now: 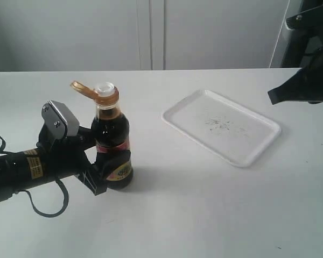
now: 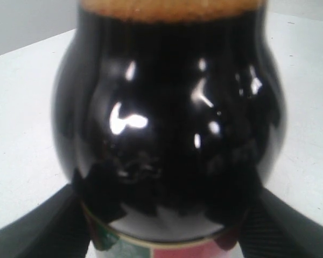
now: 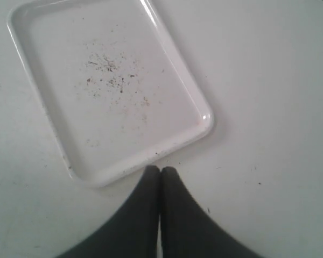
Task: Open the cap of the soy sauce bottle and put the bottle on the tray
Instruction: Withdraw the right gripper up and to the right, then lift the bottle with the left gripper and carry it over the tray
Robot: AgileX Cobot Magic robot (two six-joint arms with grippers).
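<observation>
The soy sauce bottle [image 1: 111, 141] stands upright on the white table, left of centre. Its bronze cap [image 1: 97, 92] is flipped open, the lid hanging out to the left and the white spout showing. My left gripper [image 1: 109, 161] is shut on the bottle's lower body, at the label. In the left wrist view the dark bottle [image 2: 169, 123] fills the frame, with one finger on each side of it. The white tray [image 1: 222, 126] lies to the right with only some dark specks in it. My right gripper [image 3: 161, 171] hovers shut over the table just beside the tray's rim [image 3: 167, 141].
The right arm [image 1: 304, 86] hangs in the air at the far right, beyond the tray. A black cable [image 1: 43, 207] loops under the left arm. A white wall runs behind the table's back edge.
</observation>
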